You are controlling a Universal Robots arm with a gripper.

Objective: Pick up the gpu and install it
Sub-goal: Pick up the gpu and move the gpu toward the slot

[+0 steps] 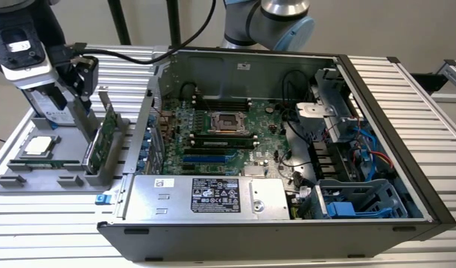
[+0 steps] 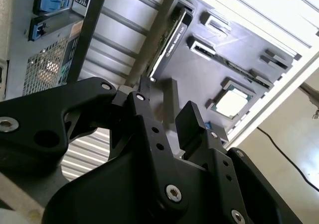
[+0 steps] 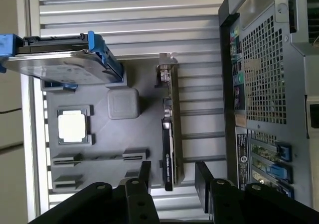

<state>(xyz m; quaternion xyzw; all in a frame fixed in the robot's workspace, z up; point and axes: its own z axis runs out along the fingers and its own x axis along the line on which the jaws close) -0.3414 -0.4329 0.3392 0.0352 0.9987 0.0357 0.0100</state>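
Open gripper (image 3: 173,176) over the gray tray (image 3: 142,129), holding nothing; the gpu (image 3: 169,134) stands in the tray.

In the first wrist view we see the two black fingers (image 3: 144,173) spread wide apart, one on each side of the line of the gpu and not touching it. The gpu stands on its long edge in a slot at the side of the tray nearest to the open computer case (image 1: 272,243). In the same tray a hard drive (image 3: 65,64) in a blue frame stands at the far side from the case. A processor chip (image 3: 74,126) lies flat in a pocket near that same side, and a thin memory stick (image 1: 42,163) lies along the edge of the tray. In the exterior view the tray sits on the slatted table (image 1: 49,223), just beside the case.
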